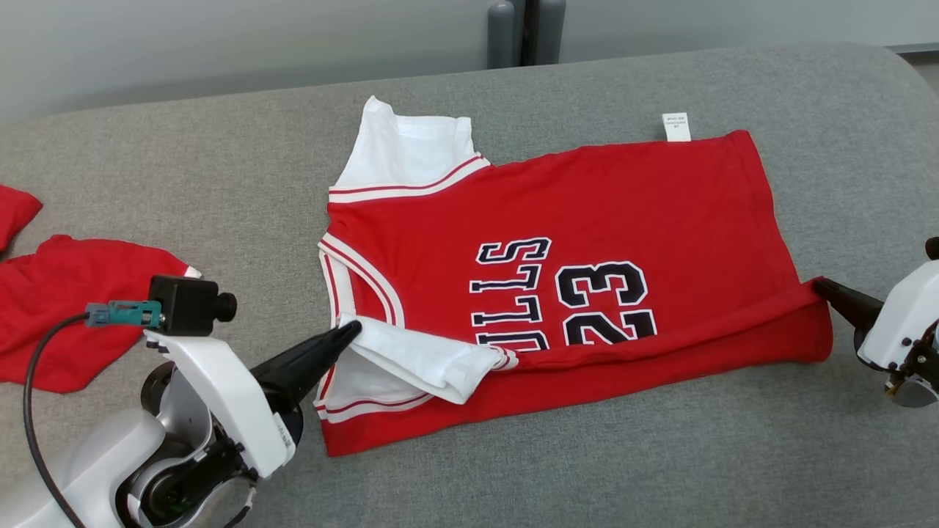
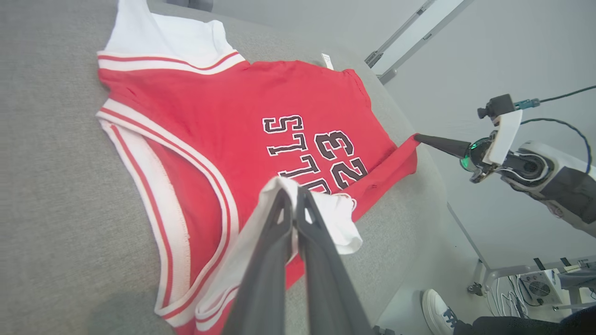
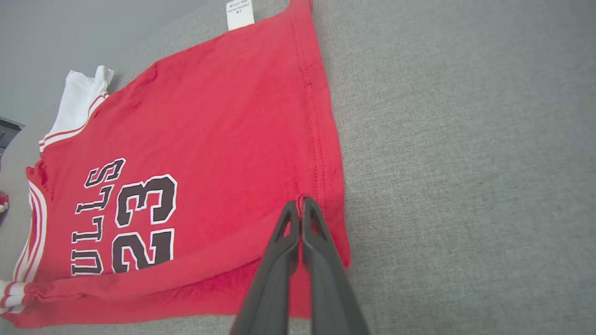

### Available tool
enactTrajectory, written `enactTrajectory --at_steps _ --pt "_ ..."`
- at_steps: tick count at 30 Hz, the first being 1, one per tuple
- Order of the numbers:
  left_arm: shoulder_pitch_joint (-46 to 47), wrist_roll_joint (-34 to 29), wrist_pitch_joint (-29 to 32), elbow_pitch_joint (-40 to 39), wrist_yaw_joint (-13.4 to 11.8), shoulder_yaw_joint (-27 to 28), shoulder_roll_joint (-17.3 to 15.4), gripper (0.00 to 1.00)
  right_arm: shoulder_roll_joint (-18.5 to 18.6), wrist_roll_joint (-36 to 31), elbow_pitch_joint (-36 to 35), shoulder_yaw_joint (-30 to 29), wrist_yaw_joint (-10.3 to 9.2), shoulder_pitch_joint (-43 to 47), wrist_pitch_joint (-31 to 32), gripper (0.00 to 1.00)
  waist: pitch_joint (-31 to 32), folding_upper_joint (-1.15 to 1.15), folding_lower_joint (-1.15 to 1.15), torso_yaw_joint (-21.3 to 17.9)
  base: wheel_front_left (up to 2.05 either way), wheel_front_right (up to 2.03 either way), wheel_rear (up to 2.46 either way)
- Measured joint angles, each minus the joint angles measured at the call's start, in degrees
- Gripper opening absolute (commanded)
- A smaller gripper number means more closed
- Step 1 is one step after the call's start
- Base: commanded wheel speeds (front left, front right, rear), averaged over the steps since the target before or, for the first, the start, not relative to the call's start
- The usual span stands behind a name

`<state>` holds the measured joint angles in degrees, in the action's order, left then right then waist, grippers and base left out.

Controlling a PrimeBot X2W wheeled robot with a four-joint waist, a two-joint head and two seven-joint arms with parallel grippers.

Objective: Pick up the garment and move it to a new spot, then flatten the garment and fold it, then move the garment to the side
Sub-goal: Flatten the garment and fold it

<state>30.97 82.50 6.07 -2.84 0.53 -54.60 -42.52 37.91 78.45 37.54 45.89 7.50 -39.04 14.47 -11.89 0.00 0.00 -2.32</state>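
The garment is a red basketball jersey with white sleeves and black lettering, spread on the grey padded surface. Its near long edge is folded up over the lettering. My left gripper is shut on the near white sleeve, which is turned over onto the jersey. The left wrist view shows the white cloth pinched at the gripper tips. My right gripper is shut on the near hem corner; in the right wrist view the gripper pinches the red hem of the garment.
Another red cloth lies at the left edge of the surface. The surface's far edge meets a grey wall with dark posts. A person's shoe is on the floor beside the surface in the left wrist view.
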Motion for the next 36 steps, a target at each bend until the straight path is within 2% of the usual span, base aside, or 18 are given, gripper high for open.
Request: enactTrajectory --at_steps 4,5,6,7,8,23,24,25,26,30,36 --pt "0.66 -0.23 -0.94 2.14 -0.18 0.38 1.54 0.00 -0.79 -0.35 0.60 -0.08 0.00 -0.32 -1.55 0.00 -0.57 0.00 0.00 0.06 0.00 0.00 0.00" --pt "0.80 -0.26 -1.29 2.67 -0.19 0.45 1.92 0.01 -1.04 -0.38 0.66 -0.08 0.00 -0.35 -2.08 0.00 -0.68 0.00 0.00 0.05 0.00 0.00 0.00" --pt "1.18 -0.55 -1.65 3.85 -0.36 0.60 2.33 0.07 -1.30 -0.59 0.90 -0.03 0.00 -0.41 -2.87 0.00 -0.91 0.00 0.00 0.00 0.00 0.00 0.00" --pt "1.30 -0.71 -1.88 4.36 -0.36 0.68 2.59 0.06 -1.38 -0.70 1.15 -0.03 0.00 -0.52 -3.37 0.00 -1.02 0.00 0.00 -0.03 0.00 0.00 0.00" --pt "1.37 -0.75 -2.01 4.88 -0.36 0.74 2.92 0.00 -1.45 -0.85 1.33 -0.01 0.00 -0.71 -3.64 0.00 -1.13 0.00 0.00 -0.06 0.00 0.00 0.00" --pt "4.11 -1.67 -3.38 12.16 0.44 1.08 7.12 0.00 -3.33 -1.49 3.15 1.00 0.00 -2.41 -7.15 0.01 -3.58 0.00 0.00 -0.47 0.00 0.00 0.00" --pt "4.32 -1.85 -3.42 12.58 0.42 1.03 7.34 0.26 -3.55 -1.38 3.35 0.93 0.00 -2.60 -7.69 0.32 -3.75 0.00 0.00 -0.48 0.00 0.00 0.00" --pt "4.53 -1.87 -3.63 13.04 0.37 1.07 7.53 0.84 -3.65 -1.44 3.68 0.88 0.00 -2.77 -8.47 1.00 -3.91 0.00 0.00 -0.48 0.00 0.00 0.00" --pt "4.75 -1.99 -3.83 13.51 0.04 1.12 7.77 1.00 -3.81 -1.31 4.08 0.59 0.00 -2.90 -8.94 1.00 -4.07 0.00 0.00 -0.48 0.00 0.00 0.00" --pt "5.25 -3.12 -5.81 15.55 -1.02 1.70 9.12 1.00 -4.81 -0.13 5.20 -0.35 0.00 -3.63 -10.00 1.00 -4.47 0.00 0.00 -0.35 0.00 0.00 0.00" --pt "5.84 -4.50 -12.73 18.92 -2.11 3.99 11.94 1.00 -4.89 -0.77 6.47 -0.91 0.00 -3.87 -14.79 1.00 -4.13 0.00 0.00 -0.03 0.00 0.00 0.00"
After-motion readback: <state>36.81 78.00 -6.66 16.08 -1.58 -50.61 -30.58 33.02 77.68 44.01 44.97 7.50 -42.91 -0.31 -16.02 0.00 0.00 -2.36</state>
